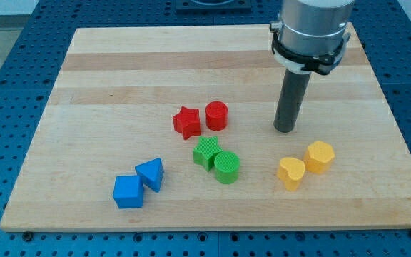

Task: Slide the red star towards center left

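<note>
The red star [187,122] lies on the wooden board [120,78] a little left of the middle, touching or nearly touching a red cylinder [216,115] on its right. My tip [285,129] rests on the board well to the right of both red blocks, about a hand's width from the cylinder, and above the yellow blocks. It touches no block.
A green star-like block [207,152] and a green cylinder [227,168] sit just below the red pair. A blue cube [128,191] and a blue triangular block [150,173] lie at the lower left. A yellow heart [290,173] and a yellow hexagon [320,156] lie at the lower right.
</note>
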